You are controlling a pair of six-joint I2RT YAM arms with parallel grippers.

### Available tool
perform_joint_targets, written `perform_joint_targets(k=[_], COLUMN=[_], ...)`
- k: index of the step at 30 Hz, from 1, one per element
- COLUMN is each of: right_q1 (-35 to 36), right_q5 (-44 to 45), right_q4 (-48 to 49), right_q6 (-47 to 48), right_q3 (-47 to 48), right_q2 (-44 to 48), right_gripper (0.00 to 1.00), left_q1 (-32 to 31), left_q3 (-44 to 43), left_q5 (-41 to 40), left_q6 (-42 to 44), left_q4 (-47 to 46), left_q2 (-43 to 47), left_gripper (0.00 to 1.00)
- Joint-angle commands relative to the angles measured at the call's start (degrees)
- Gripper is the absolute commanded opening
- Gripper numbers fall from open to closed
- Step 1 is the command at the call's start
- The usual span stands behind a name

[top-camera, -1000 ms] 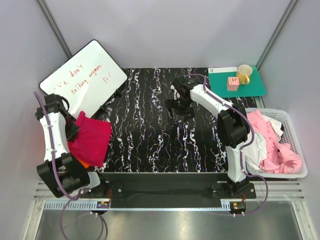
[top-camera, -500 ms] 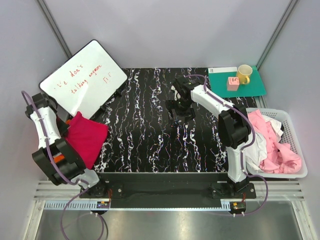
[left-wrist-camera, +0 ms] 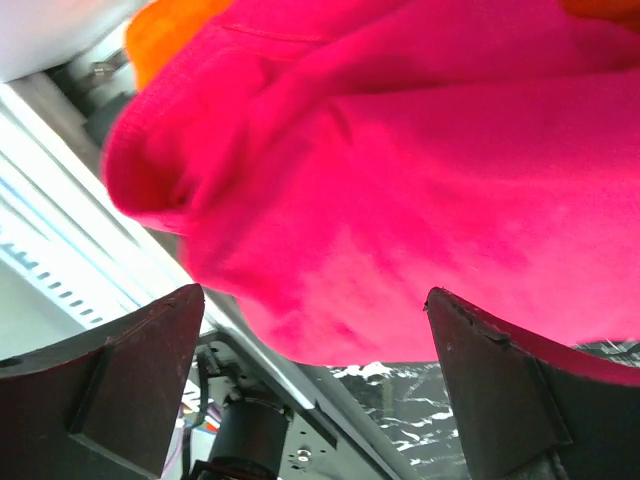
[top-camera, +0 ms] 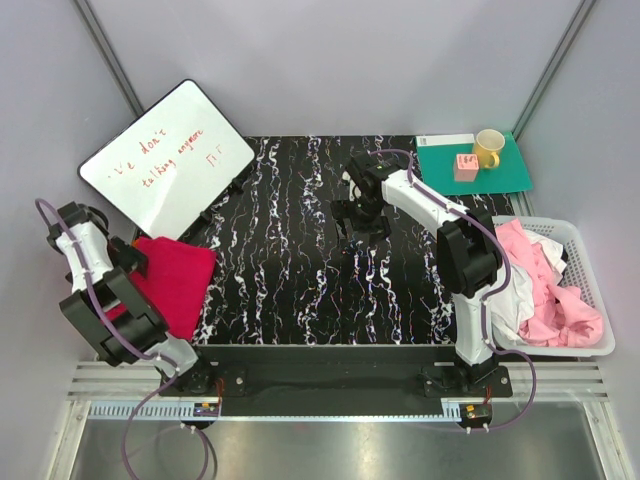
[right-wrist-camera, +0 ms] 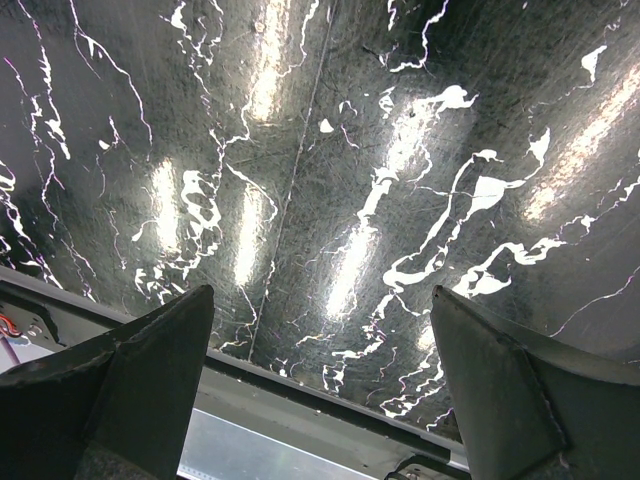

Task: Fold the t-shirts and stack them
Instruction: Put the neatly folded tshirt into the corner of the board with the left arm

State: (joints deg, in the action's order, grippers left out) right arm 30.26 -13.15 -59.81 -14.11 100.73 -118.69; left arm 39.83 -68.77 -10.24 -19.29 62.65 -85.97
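Observation:
A folded magenta-red t-shirt [top-camera: 178,280] lies at the table's left edge, partly overhanging it. In the left wrist view it [left-wrist-camera: 400,180] fills the frame, with an orange t-shirt [left-wrist-camera: 170,25] peeking out beside it. My left gripper [top-camera: 128,262] [left-wrist-camera: 315,300] is at the shirt's left side, open, with nothing between its fingers. My right gripper [top-camera: 358,215] [right-wrist-camera: 322,295] hangs open over the bare black marbled table [top-camera: 290,260] at centre back. Pale pink t-shirts [top-camera: 560,290] and a white one [top-camera: 518,295] are heaped in the basket on the right.
A white basket [top-camera: 590,235] stands at the right edge. A whiteboard [top-camera: 165,165] leans at the back left, close to the left arm. At the back right, a green mat [top-camera: 505,175] carries a yellow mug [top-camera: 488,147] and a pink block [top-camera: 465,167].
My left gripper opened and let go of the magenta-red t-shirt, and the arm drew back to the left. The shirt settled flat at the table's left edge. The right arm stayed still.

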Motion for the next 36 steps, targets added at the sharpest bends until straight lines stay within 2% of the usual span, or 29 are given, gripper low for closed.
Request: perform_joint_targets(k=[1,3,6,12,15,20,24,28,33,36], right_q1=[0.0,0.0,0.0,-1.9,-4.6,-8.9,-11.0,-12.2,-13.1,-13.2], right_q5=[0.2,1.1,2.5,4.7,5.5,8.2,14.6,21.0,21.9,21.8], right_q4=[0.4,0.4,0.4,0.7,1.4,3.7,4.3,5.7,6.8,7.1], right_q6=[0.3,0.1,-0.2,-2.8,-4.4,-4.7,-3.5,-2.9,-3.4,-3.7], right_q3=[-0.3,-0.4,-0.1,1.0,0.5,-1.3,-2.5,-5.4,-7.9,-8.3], right_q2=[3.8,4.2,4.4,4.7,4.5,4.7,5.0,6.1,7.3,7.9], right_gripper=[0.97,0.97,0.97,0.98,0.98,1.00,1.00,1.00,1.00,1.00], left_q1=[-2.5,-5.4,-16.2,-31.8,-38.3,-46.4,-52.2,-55.4,-57.1,-57.1], left_q3=[-2.6,-3.0,-5.0,-2.4,-2.0,-4.1,-7.9,-13.0,-18.4,-20.5], left_q5=[7.2,11.3,13.5,20.3,20.9,19.8,19.6,20.0,20.8,21.4], left_q6=[1.5,1.7,-0.6,-6.2,-5.2,-1.4,0.7,2.5,3.1,3.6], left_q4=[-2.3,-2.6,-3.5,-10.1,-11.1,-11.1,-11.1,-11.1,-10.5,-10.4], left_q2=[5.9,10.7,17.0,20.6,17.3,5.2,-3.2,-11.1,-18.3,-19.8], left_gripper=[0.99,0.99,0.99,0.99,0.99,0.99,0.99,0.99,0.99,0.99])
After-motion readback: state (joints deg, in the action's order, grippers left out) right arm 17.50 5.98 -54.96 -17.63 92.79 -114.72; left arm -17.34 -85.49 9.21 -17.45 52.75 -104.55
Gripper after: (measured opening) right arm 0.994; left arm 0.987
